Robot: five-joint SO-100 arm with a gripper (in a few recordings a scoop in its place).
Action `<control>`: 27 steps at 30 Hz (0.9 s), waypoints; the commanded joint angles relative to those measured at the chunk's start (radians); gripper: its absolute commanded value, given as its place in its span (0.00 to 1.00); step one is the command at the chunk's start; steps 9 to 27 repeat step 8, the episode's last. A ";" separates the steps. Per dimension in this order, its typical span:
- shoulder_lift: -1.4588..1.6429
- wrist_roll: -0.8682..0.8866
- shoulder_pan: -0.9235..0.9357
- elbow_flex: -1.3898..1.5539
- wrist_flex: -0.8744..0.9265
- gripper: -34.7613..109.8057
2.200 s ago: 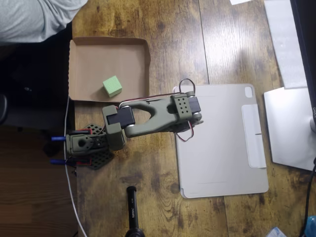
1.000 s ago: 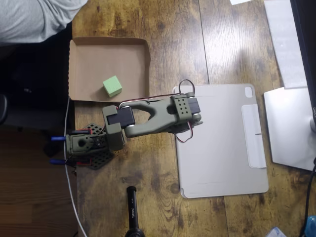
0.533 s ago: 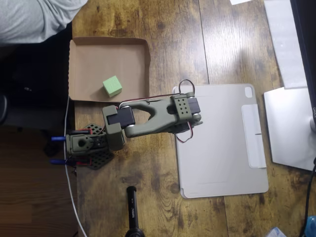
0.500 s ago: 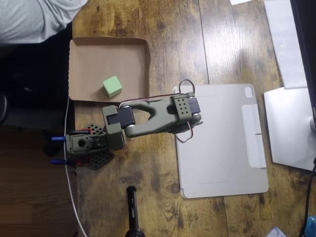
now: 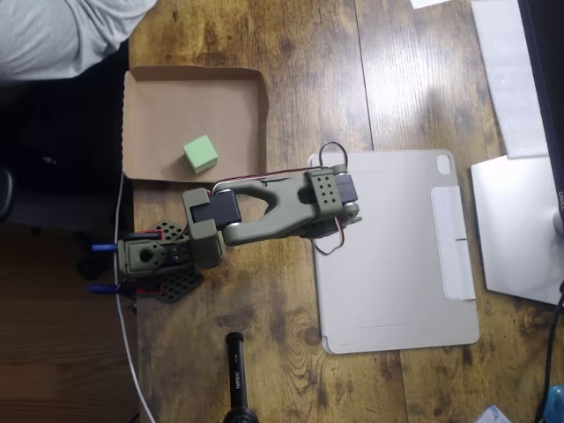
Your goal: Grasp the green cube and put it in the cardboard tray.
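Note:
The green cube point(image 5: 200, 154) rests inside the cardboard tray point(image 5: 159, 97), near the tray's lower rim and right of its middle, with nothing touching it. The olive-green arm point(image 5: 273, 211) is folded up below the tray and reaches right to the edge of the grey tablet case. Its gripper end is tucked beneath the folded links, so the fingers are hidden. The arm stands apart from the cube and the tray.
A flat grey tablet case point(image 5: 397, 256) lies to the right of the arm. The arm's base point(image 5: 154, 262) sits at the table's left edge, with a white cable beside it. A black cylinder point(image 5: 236, 370) stands at the bottom. A person's grey sleeve point(image 5: 62, 35) is at the top left.

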 commanded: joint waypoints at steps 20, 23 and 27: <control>0.023 -0.031 0.017 0.003 0.017 0.24; 0.023 -0.031 0.017 0.003 0.017 0.24; 0.023 -0.031 0.017 0.003 0.017 0.24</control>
